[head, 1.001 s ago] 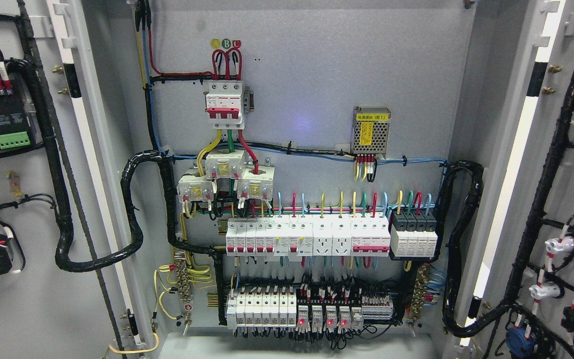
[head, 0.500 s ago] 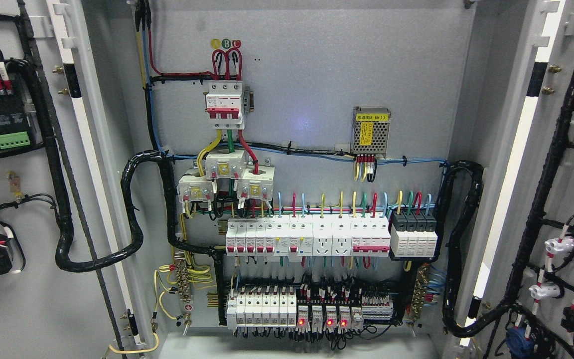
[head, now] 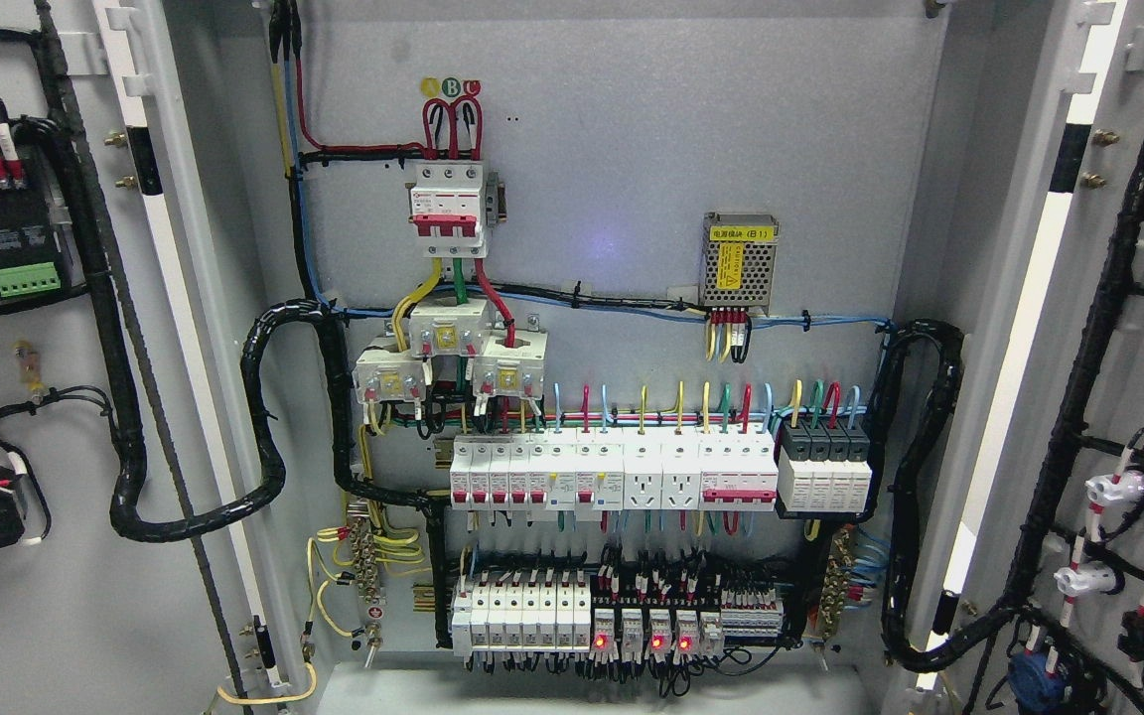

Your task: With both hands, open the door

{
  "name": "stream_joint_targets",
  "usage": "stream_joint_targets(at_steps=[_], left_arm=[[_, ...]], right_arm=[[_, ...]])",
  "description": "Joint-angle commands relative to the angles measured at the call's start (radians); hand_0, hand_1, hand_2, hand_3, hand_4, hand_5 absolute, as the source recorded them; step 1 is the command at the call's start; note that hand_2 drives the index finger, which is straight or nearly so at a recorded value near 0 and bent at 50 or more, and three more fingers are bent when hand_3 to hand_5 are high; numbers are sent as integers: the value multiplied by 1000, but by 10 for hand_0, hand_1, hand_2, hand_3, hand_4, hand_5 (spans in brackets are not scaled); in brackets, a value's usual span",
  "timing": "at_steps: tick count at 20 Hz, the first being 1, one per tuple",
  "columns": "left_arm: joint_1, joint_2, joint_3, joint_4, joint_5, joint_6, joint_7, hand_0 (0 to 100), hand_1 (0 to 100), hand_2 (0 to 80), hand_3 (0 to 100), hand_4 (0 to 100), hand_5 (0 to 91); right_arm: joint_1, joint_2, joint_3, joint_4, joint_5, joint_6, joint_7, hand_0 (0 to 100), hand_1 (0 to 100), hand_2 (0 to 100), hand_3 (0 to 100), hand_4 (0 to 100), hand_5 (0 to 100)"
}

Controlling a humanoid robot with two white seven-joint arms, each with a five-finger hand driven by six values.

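Both grey doors of the electrical cabinet stand swung wide open. The left door (head: 66, 616) fills the picture's left, its inner face carrying a black module and cable loom. The right door (head: 1143, 397) fills the right edge, with black cables and white connectors on it. Between them the cabinet's back panel (head: 632, 159) shows in full, with a red-and-white main breaker (head: 449, 207) and rows of breakers (head: 612, 475) below. Neither of my hands nor any arm appears in the head view.
A small metal power supply (head: 739, 260) with a yellow label sits on the back panel at the right. Thick black cable bundles (head: 264, 427) loop from the cabinet to each door. Relays with red lights (head: 642, 636) line the bottom row.
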Motion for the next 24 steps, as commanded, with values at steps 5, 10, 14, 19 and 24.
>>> stream_joint_targets(at_steps=[5,10,14,19,24], left_arm=[[-4,-84,-108,196,-14,0,0,0,0,0,0,0,0],[-26,-120,-165,305,-63,0,0,0,0,0,0,0,0],[-56,-155,-216,407,-105,0,0,0,0,0,0,0,0],[-78,-199,-257,522,-143,0,0,0,0,0,0,0,0],[-112,-238,-294,651,-145,0,0,0,0,0,0,0,0]], right_arm=[[-46,36,157,435,94,-3,0,0,0,0,0,0,0],[-103,45,157,584,96,-3,0,0,0,0,0,0,0],[-145,53,160,713,94,4,-1,0,0,0,0,0,0],[-184,73,161,811,96,4,0,0,0,0,0,0,0],[-224,81,160,914,96,4,0,0,0,0,0,0,0]])
